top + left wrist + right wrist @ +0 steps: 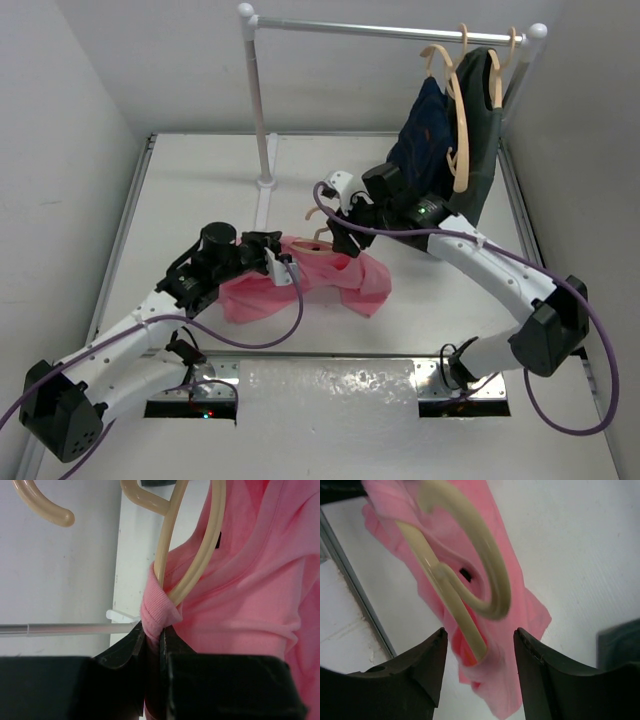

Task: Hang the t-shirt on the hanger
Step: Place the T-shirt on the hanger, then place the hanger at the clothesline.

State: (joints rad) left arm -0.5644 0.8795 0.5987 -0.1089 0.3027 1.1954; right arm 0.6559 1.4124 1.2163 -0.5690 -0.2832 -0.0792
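The t-shirt [345, 280] lay crumpled on the white table [190, 190] between the two arms, its pink cloth bunched round the pale wooden hanger [202, 562]. In the left wrist view the tip of one hanger shoulder was wrapped in a fold of ribbed pink edge. The left gripper [160, 636] was closed tight on that fold just below the wood; whether its pads also pinched the hanger could not be told. The right gripper [480, 632] hung over the hanger's other shoulder end with its jaws standing apart. The tip of that shoulder lay in the gap between them, seemingly touching neither finger, and the gripper held nothing. At the far right of the table a clothes rail [400, 30] carried two other wooden hangers [461, 130] bearing a navy blue garment [425, 140] and a dark grey-green garment [482, 120], well apart from the pink shirt.
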